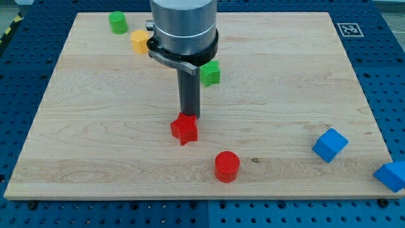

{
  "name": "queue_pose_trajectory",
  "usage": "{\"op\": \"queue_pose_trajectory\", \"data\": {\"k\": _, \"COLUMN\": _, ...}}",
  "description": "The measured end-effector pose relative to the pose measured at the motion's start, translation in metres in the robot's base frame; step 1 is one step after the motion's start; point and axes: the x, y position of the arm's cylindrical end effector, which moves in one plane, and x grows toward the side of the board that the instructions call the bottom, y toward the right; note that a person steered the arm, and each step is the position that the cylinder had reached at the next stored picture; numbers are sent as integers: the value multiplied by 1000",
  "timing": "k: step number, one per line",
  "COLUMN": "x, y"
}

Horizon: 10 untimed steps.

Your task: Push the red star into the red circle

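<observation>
The red star (184,129) lies on the wooden board a little left of the view's centre. The red circle (226,166) lies below and to the right of it, a short gap apart. My tip (188,116) is at the star's upper edge, touching or almost touching it from the view's top. The rod rises from there into the grey arm body (183,28).
A green block (210,73) sits right of the rod, partly behind the arm. A yellow block (140,42) and a green block (118,23) lie at the top left. Two blue cubes (330,145) (392,175) lie at the lower right, one at the board's edge (190,195).
</observation>
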Motion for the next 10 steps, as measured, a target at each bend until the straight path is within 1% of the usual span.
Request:
{"op": "queue_pose_trajectory", "data": {"k": 1, "x": 13, "y": -3}}
{"op": "queue_pose_trajectory", "data": {"k": 2, "x": 34, "y": -3}}
{"op": "queue_pose_trajectory", "data": {"k": 3, "x": 26, "y": -1}}
{"op": "queue_pose_trajectory", "data": {"k": 4, "x": 21, "y": -15}}
{"op": "queue_pose_trajectory", "data": {"k": 6, "x": 51, "y": -9}}
{"op": "queue_pose_trajectory", "data": {"k": 7, "x": 38, "y": -26}}
{"op": "queue_pose_trajectory", "data": {"k": 8, "x": 40, "y": -74}}
{"op": "queue_pose_trajectory", "data": {"k": 9, "x": 60, "y": -88}}
{"op": "queue_pose_trajectory", "data": {"k": 10, "x": 73, "y": -62}}
